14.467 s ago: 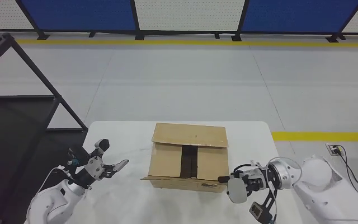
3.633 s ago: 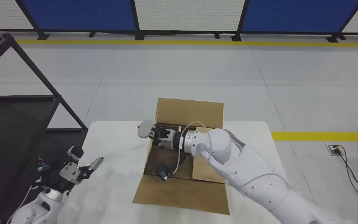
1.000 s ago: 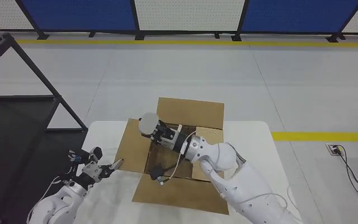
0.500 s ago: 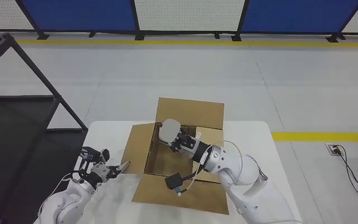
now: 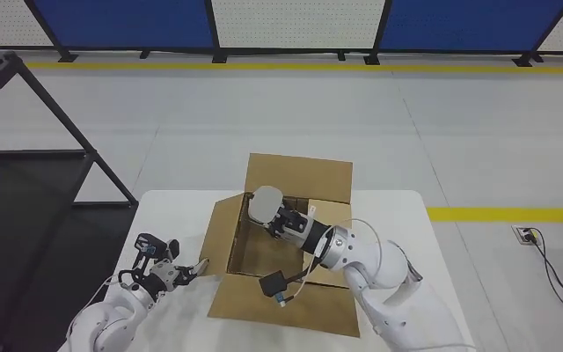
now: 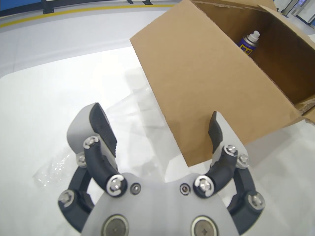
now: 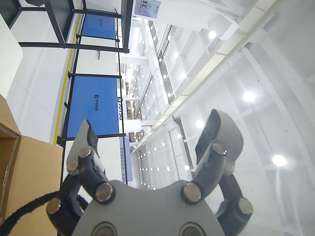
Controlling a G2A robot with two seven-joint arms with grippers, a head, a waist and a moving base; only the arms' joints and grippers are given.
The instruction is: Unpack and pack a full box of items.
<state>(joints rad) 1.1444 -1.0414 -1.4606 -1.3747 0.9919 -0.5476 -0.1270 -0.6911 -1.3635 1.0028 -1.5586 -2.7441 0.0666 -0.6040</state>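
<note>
White bench [image 5: 171,220], rounded corners. Open cardboard box [image 5: 299,174] stands about centre, flaps spread outward. Crumpled clear plastic film [image 6: 53,167] lies on the surface at 9 o'clock from the box.

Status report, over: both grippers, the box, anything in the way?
Left gripper open, beside cardboard box, facing its side flap. Right gripper open, over the box, pointing up. Spray can inside. Clear plastic wrap on table.
</note>
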